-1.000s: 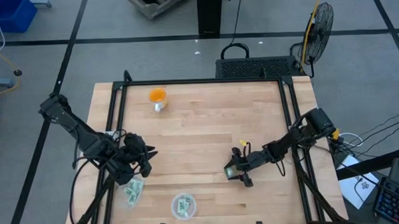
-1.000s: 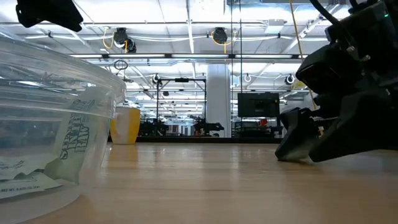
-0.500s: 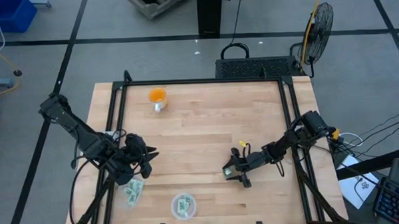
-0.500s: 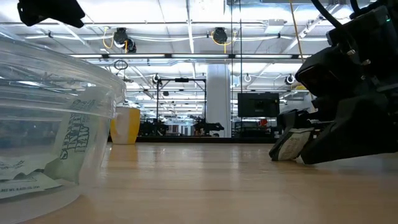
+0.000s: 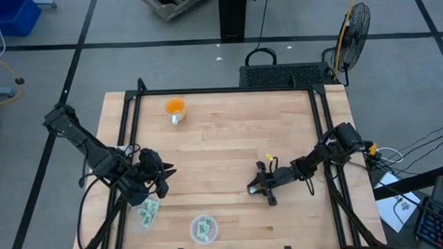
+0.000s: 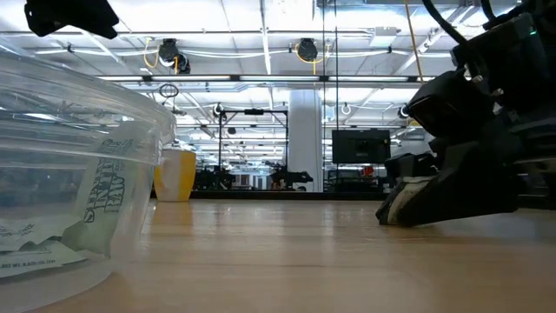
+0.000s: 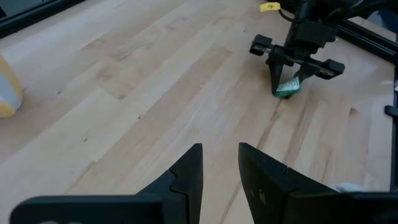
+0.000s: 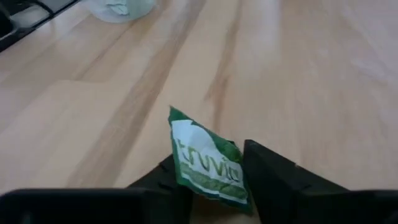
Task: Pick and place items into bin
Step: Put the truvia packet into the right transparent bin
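My right gripper is low over the table's right middle, closing on a green and white packet. The packet also shows in the low view and the left wrist view. My left gripper hangs empty near the left edge, its fingers a little apart. A small pile of packets lies on the table on its near side. The clear round bin stands at the near edge with packets inside; its wall fills the left of the low view. My right gripper is closing its two fingers on the packet's near end. The fingers come in low, slanting down from the table's right. The packet stands tilted on edge, its free corner up and its lower part at the tabletop.
A white and yellow mug, orange inside, stands at the far left of the wooden table. Black frame rails run along the table's sides. Bare wood lies between the right gripper and the bin.
My right gripper has slid a little toward the table's left edge, staying low. The packet between its fingers has tipped up from lying flat onto its edge.
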Controlling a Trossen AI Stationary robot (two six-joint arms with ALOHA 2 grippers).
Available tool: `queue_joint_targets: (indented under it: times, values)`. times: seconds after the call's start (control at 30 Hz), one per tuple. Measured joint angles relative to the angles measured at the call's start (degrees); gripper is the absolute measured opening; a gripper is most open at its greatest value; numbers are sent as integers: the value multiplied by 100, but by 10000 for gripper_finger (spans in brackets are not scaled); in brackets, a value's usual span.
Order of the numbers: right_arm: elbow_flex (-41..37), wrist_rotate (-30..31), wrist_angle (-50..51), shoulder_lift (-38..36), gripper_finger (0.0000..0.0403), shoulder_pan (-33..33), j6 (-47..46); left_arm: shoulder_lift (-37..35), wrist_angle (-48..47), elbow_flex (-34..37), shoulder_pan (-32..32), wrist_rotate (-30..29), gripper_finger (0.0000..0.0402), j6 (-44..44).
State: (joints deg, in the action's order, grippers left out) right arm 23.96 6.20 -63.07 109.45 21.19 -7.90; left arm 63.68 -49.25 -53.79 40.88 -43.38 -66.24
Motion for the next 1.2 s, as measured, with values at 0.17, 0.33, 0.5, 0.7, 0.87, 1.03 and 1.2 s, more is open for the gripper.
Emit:
queue_joint_targets:
  times: [0.17, 0.33, 0.5, 0.7, 0.87, 1.03, 1.2]
  values:
    - [-6, 28, -358, 2, 81, -216, 48, 0, -2, -1, 0, 0, 106, 0]
    - [54, -5, -1313, 2, 43, -404, 156, 0, -15, -1, 0, -6, 106, 11]
    - [586, -668, -1612, -18, 7, -453, 366, 0, -16, -1, 0, -19, 106, 119]
    - [1232, -722, 578, -5, 17, -343, 747, 0, -15, -1, 0, 38, 106, 59]
    - [1252, -302, 1169, -126, 49, -442, 780, 2, -15, -1, 0, 138, 106, 105]
    - [1201, -191, 2378, -608, 100, -470, 879, 7, -13, -1, 0, 141, 106, 95]
    - [817, 426, 2977, -1110, 152, -478, 882, 7, -11, -1, 2, 142, 106, 120]
